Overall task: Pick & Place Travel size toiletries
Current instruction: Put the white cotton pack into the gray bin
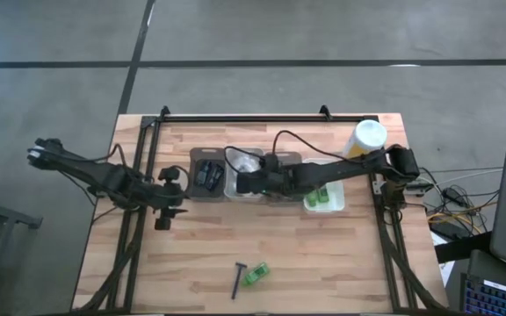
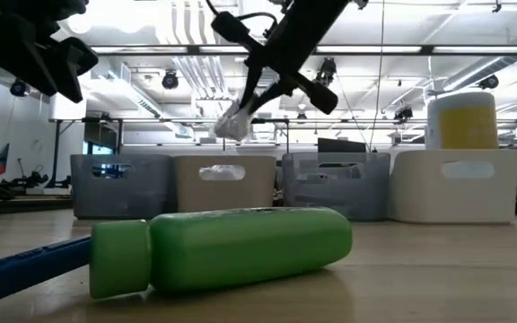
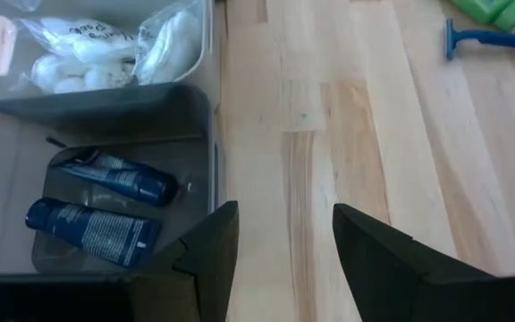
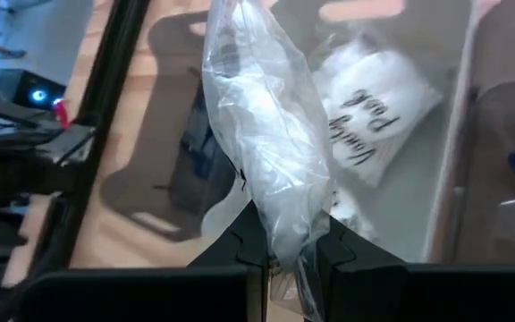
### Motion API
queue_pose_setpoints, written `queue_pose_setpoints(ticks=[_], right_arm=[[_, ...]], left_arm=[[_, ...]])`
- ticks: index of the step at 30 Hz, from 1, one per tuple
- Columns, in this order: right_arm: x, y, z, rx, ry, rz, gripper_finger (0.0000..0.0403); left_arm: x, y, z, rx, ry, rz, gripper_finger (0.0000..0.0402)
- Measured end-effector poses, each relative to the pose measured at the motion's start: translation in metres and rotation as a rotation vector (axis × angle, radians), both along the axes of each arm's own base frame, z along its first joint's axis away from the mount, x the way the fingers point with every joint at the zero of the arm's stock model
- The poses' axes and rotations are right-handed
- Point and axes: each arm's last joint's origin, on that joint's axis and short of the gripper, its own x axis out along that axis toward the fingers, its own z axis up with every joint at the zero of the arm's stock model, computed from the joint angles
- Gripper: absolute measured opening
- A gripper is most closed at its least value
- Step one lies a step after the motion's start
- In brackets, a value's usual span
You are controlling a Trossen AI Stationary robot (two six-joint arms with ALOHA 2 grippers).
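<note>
The right gripper (image 4: pixel 289 246), clenched on a white wrinkly packet (image 4: pixel 271 143), should lower squarely over the clear tray (image 4: pixel 454 134) before letting go, while the left gripper (image 3: pixel 280 241) waits open beside the trays.

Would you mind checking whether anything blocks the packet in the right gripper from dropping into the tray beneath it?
Nothing visible does. The right gripper holds the clear packet above the tray, which already holds another packet but remains open on top.

high view: straight down over the pale wooden slatted table (image 1: pixel 323 263).
low view: table-level, close behind the small green plastic tube (image 2: pixel 232 247).
shared: the same tube (image 1: pixel 255 274), at 6 o'clock.
</note>
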Motion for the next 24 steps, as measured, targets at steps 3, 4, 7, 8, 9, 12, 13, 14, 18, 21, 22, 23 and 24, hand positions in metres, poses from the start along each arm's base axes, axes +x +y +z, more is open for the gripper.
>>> queue_pose_setpoints(ticks=[3,4,7,8,9,12,13,14,18,21,22,23,24], right_arm=[[0.001,-0.008,-0.005,-0.043,0.03,-0.008,0.0023],[0.001,-0.012,-0.007,-0.059,0.053,0.002,0.0023],[0.004,-0.018,-0.015,-0.118,0.112,0.057,0.0023],[0.005,-0.019,-0.016,-0.128,0.126,0.073,0.0023],[0.005,-0.02,-0.019,-0.134,0.15,0.096,0.0024],[0.009,-0.021,-0.03,-0.09,0.181,0.173,0.0038],[0.01,-0.022,-0.035,-0.065,0.195,0.204,0.0047],[0.012,-0.023,-0.04,-0.047,0.204,0.222,0.0058],[0.013,-0.025,-0.047,-0.028,0.221,0.226,0.012],[0.012,-0.024,-0.04,-0.036,0.235,0.231,0.0167],[0.011,-0.024,-0.035,-0.051,0.238,0.239,0.0181],[0.009,-0.024,-0.03,-0.067,0.252,0.241,0.0193],[0.007,-0.025,-0.025,-0.084,0.265,0.237,0.0203]], left_arm=[[-0.002,0.001,0.001,-0.011,-0.013,0.007,0.0187],[-0.002,0.001,0.002,-0.016,-0.016,0.011,0.0187],[-0.002,0.001,0.002,-0.021,-0.017,0.016,0.0187],[-0.002,0.001,0.002,-0.021,-0.017,0.016,0.0187],[-0.002,0.001,0.002,-0.021,-0.017,0.016,0.0187],[-0.002,0.001,0.002,-0.025,-0.016,0.015,0.0187],[-0.002,0.0,0.002,-0.034,-0.014,0.015,0.0187],[-0.002,0.0,0.002,-0.046,-0.012,0.016,0.0187],[-0.002,0.0,0.002,-0.08,-0.009,0.043,0.0187],[-0.002,0.0,0.002,-0.104,-0.007,0.06,0.0187],[-0.002,0.0,0.002,-0.109,-0.007,0.063,0.0187],[-0.002,0.0,0.002,-0.112,-0.007,0.065,0.0187],[-0.002,0.0,0.002,-0.114,-0.009,0.065,0.0187]])
